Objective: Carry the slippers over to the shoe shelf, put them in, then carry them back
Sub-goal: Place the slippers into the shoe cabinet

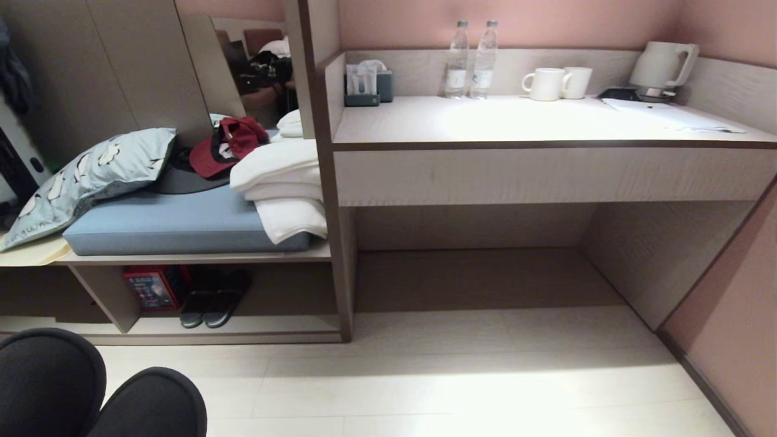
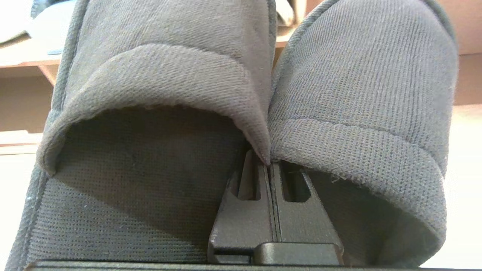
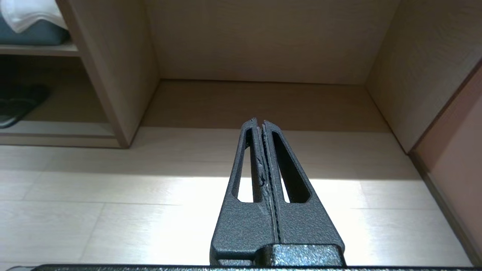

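Note:
The two charcoal slippers (image 2: 158, 94) hang side by side, heel openings toward the left wrist camera. My left gripper (image 2: 268, 163) is shut on their touching inner edges, one finger inside each slipper. In the head view their rounded toes (image 1: 54, 382) show at the bottom left, above the floor; the gripper itself is hidden there. The shoe shelf (image 1: 273, 325) is the low cubby under the bench, ahead on the left. My right gripper (image 3: 260, 121) is shut and empty, low over the floor in front of the desk recess.
Another dark pair of slippers (image 1: 213, 300) and a red box (image 1: 152, 288) sit in the cubby. The bench above holds a blue cushion (image 1: 170, 221), a pillow, a red cap and white towels. The desk (image 1: 546, 121) carries bottles, mugs and a kettle. A wall (image 1: 728, 328) closes the right side.

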Tool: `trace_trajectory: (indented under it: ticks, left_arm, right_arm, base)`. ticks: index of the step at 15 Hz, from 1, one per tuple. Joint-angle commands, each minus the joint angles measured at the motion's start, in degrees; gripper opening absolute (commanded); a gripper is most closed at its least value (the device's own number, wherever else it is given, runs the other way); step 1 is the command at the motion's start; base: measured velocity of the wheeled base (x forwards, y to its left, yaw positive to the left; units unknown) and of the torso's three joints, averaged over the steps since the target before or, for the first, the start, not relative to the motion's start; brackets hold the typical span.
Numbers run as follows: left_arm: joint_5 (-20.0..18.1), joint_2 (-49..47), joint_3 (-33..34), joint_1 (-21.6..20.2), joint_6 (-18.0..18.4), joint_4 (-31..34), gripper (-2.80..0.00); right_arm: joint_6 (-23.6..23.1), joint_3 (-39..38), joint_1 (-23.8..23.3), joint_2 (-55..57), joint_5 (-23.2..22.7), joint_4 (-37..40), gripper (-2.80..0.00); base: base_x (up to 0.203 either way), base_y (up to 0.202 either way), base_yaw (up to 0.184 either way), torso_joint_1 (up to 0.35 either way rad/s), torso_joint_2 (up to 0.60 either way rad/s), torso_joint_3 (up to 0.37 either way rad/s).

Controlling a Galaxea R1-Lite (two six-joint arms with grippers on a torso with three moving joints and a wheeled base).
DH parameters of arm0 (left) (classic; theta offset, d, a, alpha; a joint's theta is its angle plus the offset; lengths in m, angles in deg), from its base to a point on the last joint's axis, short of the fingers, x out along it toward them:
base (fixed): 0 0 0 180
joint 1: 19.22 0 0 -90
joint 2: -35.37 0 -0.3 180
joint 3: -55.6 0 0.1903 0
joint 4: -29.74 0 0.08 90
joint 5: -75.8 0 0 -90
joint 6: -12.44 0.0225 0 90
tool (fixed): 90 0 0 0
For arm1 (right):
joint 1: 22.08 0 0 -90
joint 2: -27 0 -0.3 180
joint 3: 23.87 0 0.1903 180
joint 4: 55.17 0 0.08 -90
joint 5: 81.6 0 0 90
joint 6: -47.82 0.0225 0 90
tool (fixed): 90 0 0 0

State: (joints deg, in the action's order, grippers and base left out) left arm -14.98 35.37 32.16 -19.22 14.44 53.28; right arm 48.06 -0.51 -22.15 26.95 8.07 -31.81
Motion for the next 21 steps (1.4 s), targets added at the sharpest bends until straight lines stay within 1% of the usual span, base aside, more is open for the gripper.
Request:
trace_trajectory:
  ticks: [1,13,21]
  left_arm:
    - [-0.01,0.00,-0.01,0.00,0.02,0.01,-2.80]
    - [-0.01,-0.08,-0.01,0.00,-0.24,0.09,-2.80]
    - [-0.01,0.00,-0.01,0.00,-0.24,0.09,-2.80]
  right_arm:
    - [0.02,0.00,-0.01,-0.04,-0.02,0.00,-2.80]
    - [0.02,0.00,-0.01,-0.04,-0.02,0.00,-2.80]
    - [0.02,0.00,0.07,-0.04,-0.02,0.00,-2.80]
  base:
    - [0.000,0.196,-0.003,0.003,0.00,0.002]
    - [0.000,0.191,-0.002,0.004,0.00,0.002]
    - [0.000,0.011,0.000,0.000,0.00,0.001]
